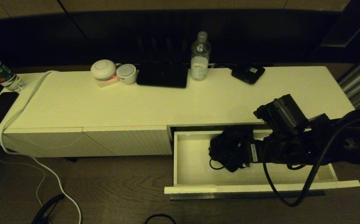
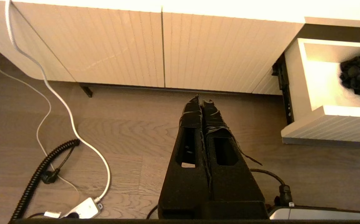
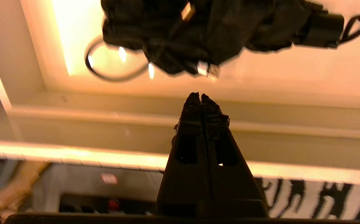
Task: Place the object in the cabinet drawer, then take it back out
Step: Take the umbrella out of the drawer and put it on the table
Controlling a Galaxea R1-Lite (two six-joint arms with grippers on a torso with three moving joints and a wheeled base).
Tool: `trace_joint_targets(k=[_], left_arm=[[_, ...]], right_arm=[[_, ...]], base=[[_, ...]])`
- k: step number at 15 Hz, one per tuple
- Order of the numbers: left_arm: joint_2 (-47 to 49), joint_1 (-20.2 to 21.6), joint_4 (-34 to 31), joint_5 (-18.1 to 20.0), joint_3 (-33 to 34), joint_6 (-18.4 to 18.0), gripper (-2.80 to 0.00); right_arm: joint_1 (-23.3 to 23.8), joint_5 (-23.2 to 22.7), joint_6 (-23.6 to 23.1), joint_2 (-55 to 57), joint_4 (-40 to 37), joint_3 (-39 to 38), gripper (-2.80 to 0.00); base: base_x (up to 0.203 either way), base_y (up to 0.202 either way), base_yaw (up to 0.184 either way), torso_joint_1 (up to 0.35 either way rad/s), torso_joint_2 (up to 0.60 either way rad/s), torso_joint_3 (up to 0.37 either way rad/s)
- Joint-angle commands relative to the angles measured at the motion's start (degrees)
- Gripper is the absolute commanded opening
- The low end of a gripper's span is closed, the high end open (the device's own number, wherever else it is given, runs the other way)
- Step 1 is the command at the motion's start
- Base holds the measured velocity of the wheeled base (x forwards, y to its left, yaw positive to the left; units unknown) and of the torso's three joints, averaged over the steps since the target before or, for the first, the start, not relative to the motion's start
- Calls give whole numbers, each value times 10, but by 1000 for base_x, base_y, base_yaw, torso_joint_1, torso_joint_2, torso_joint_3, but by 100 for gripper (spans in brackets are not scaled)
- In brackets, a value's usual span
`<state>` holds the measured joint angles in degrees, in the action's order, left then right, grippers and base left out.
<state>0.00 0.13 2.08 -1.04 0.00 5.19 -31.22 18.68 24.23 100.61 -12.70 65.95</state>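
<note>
Cabinet drawer (image 1: 180, 155): pulled open at lower centre-right of the head view, white inside, ribbed front toward the camera. Object, a black folded bundle with a loose cord loop (image 1: 229, 149): lying on the drawer floor, left of middle; in the right wrist view it fills the upper centre of the frame (image 3: 198, 31). Right gripper (image 3: 201, 96): fingers clenched together, holding nothing, tips just short of the bundle and apart from it; in the head view the right arm reaches in from the right edge over the drawer. Left gripper (image 2: 202, 99): clenched, empty, above the wood floor (image 2: 130, 130) before the closed ribbed panels. Cabinet top (image 1: 198, 102): water bottle (image 1: 200, 57), dark tablet (image 1: 163, 74), two round white devices (image 1: 103, 70).
</note>
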Motion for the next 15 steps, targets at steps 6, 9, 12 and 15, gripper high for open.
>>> trace_joint_targets(k=[6, 9, 12, 15], left_arm=[[-1, 0, 0, 0, 0, 1, -280], [-1, 0, 0, 0, 0, 1, -280], [-1, 0, 0, 0, 0, 1, -280], [-1, 0, 0, 0, 0, 1, -280]], right_arm=[[-14, 28, 31, 55, 5, 21, 0], [-14, 32, 33, 69, 3, 34, 0], [-14, 32, 55, 91, 3, 48, 0], [-14, 30, 65, 119, 3, 76, 0]], base=[[0, 0, 0, 0, 0, 0], [0, 0, 0, 0, 0, 0], [0, 0, 0, 0, 0, 0], [0, 0, 0, 0, 0, 0]])
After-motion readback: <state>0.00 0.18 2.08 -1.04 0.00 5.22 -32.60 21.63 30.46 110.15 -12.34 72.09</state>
